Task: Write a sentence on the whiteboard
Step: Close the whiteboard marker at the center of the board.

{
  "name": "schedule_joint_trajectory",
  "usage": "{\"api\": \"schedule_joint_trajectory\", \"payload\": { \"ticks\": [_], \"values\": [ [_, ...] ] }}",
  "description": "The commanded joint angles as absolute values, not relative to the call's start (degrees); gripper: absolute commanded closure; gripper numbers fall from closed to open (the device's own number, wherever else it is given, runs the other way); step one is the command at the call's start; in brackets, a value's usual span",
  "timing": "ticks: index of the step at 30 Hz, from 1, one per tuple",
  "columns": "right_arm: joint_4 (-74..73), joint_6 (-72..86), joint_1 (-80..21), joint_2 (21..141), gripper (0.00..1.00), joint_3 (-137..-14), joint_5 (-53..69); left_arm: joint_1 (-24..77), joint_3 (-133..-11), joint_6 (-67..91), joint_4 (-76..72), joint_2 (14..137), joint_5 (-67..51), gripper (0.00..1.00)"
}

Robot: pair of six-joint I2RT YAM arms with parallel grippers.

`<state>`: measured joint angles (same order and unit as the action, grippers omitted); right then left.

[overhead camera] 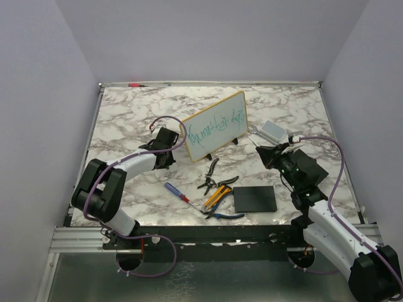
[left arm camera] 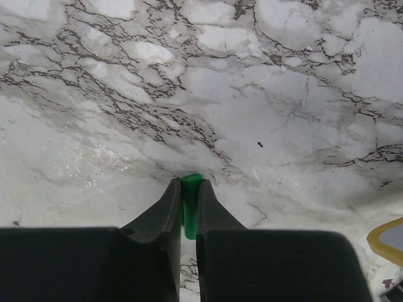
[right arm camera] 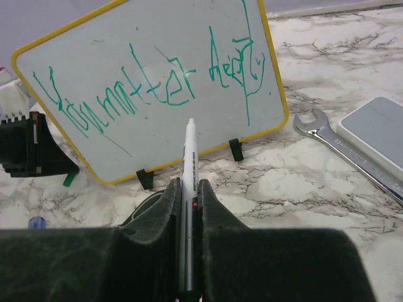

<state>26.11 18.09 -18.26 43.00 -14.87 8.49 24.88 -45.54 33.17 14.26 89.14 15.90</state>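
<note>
Whiteboard (right arm camera: pixel 157 135) writing looks done: the right gripper (right arm camera: pixel 187 184) clenches the marker (right arm camera: pixel 189 151), its tip clear of the sentence (right arm camera: pixel 151 85); the left gripper (left arm camera: pixel 189 183) pinches a green cap (left arm camera: pixel 190 211). It stands on the table (overhead camera: pixel 126 113), mid-width, toward the far edge. Next, likely capping: tip and cap must line up.

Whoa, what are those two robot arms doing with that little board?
The small white board with the yellow frame stands on the marble table, with a line of teal-green scribbled writing across it. The right claw is shut on a thin white marker pen, aimed at the board but held back from it. The left claw pinches a small green plastic piece, maybe the pen's cap, beside the board.
</note>
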Motion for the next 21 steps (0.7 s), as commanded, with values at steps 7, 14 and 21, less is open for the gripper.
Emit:
{"api": "schedule_joint_trajectory", "payload": {
  "ticks": [7,14,21],
  "values": [
    [31.46,18.57,-17.93,43.25,0.98,-13.06,13.83,25.31,-44.16,39.87,14.47,81.66,14.06,1.00],
    [35.29,24.03,-18.22,46.79,0.99,-14.63,18.49,25.25,-39.11,48.00,10.25,68.19,13.67,1.00],
    [42.33,33.33,-24.83,49.66,0.99,-15.67,14.95,24.97,-31.62,54.45,6.89,49.49,17.72,1.00]
  ]
}}
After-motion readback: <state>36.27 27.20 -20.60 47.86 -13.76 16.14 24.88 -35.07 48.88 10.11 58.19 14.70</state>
